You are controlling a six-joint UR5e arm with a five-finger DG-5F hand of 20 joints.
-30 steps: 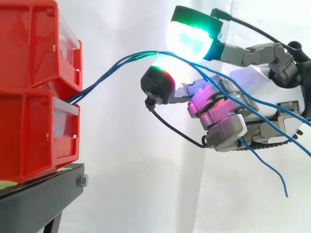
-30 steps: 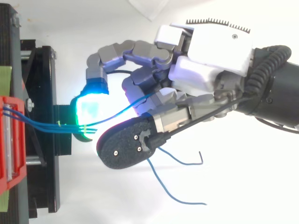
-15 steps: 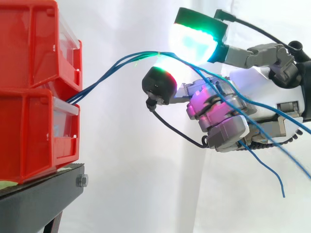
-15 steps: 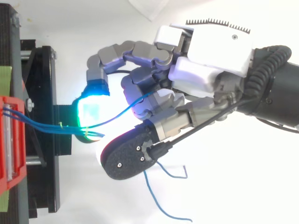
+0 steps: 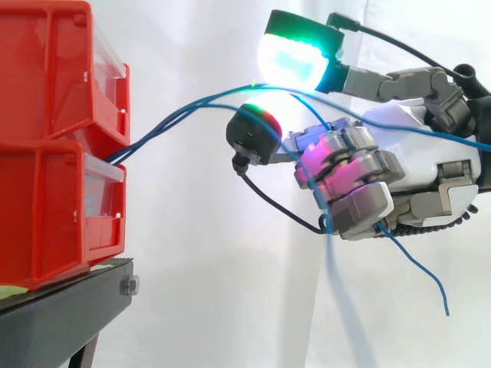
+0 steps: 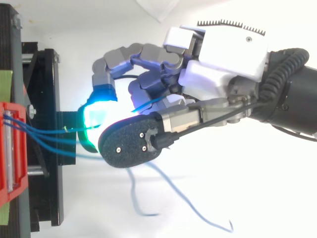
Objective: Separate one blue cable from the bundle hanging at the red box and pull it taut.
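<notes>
Two red bins [image 5: 54, 207] are seen stacked at the left on a black stand [image 5: 61, 314]. From the gap between them the blue cables [image 5: 165, 123] are led out as a thin bundle of separate strands and carried upward to the right in a shallow arc. In the top view the strands [image 6: 44, 131] are seen fanned slightly apart as they leave the bin front. Between the bins' front edge and the hand [image 5: 414, 146], open white curtain [image 5: 215, 268] is crossed by the cables alone, and more curtain is shown beneath the hand. The strands are passed under the thumb's green-glowing tip [image 5: 295, 57] and above the index finger's dark pad [image 5: 252, 130], which is set close below it; whether they are squeezed there cannot be told. Further right the remaining fingers are curled tightly inward, with cable caught in them. One strand is run on toward the right edge. A loose end [image 5: 445, 303] is left hanging below the wrist.
</notes>
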